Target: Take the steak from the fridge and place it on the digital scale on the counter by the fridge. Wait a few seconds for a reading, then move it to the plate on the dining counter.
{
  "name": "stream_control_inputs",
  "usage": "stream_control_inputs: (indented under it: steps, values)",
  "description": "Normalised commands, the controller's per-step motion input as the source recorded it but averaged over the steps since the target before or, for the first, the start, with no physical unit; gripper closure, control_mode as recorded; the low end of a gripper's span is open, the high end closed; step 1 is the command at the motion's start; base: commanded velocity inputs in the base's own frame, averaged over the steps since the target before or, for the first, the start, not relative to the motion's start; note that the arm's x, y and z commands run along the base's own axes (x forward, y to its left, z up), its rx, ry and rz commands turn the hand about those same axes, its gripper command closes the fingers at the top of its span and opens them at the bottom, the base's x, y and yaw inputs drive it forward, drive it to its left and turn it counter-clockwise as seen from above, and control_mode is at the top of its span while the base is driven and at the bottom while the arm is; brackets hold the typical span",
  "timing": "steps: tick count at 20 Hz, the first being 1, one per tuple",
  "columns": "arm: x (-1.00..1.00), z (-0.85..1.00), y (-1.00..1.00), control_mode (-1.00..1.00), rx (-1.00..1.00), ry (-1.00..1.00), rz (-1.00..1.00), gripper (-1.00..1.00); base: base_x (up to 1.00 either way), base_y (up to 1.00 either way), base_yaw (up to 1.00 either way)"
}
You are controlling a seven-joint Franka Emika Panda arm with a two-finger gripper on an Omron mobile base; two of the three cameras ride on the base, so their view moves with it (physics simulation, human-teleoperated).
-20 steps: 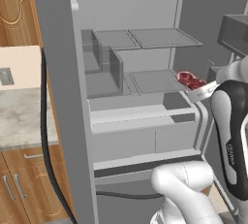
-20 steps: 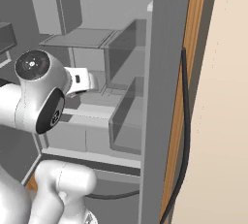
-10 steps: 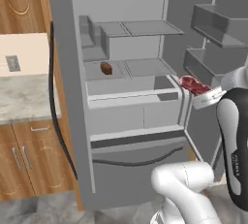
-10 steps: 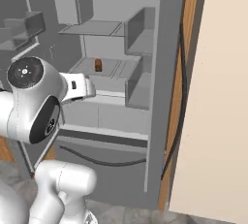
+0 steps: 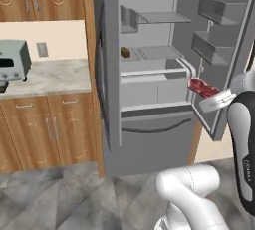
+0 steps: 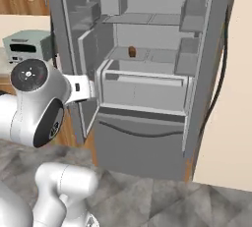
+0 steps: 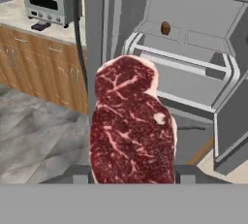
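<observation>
Your pincer (image 5: 209, 96) grips the steak (image 7: 131, 126) at one end; judge it soft, slippery and floppy, so carry it level.

We see even, flat rendered lighting with no glare; soft shading darkens the fridge (image 5: 149, 69) interior. Edges look slightly soft and pixelated, and the steak (image 7: 131, 126) appears sharp up close.
</observation>
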Motion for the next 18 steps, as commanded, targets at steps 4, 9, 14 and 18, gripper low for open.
stream_control_inputs:
  steps: [4,9,14,18]
  values:
    - [0.00,0.00,0.00,1.00,0.00,0.00,0.00,1.00,-0.62,1.00,0.00]
    - [0.00,0.00,0.00,1.00,0.00,0.00,0.00,1.00,-0.38,1.00,-0.01]
    - [0.00,0.00,0.00,1.00,0.00,0.00,0.00,1.00,0.38,1.00,-0.14]
    - [0.00,0.00,0.00,1.00,0.00,0.00,0.00,1.00,0.91,1.00,-0.25]
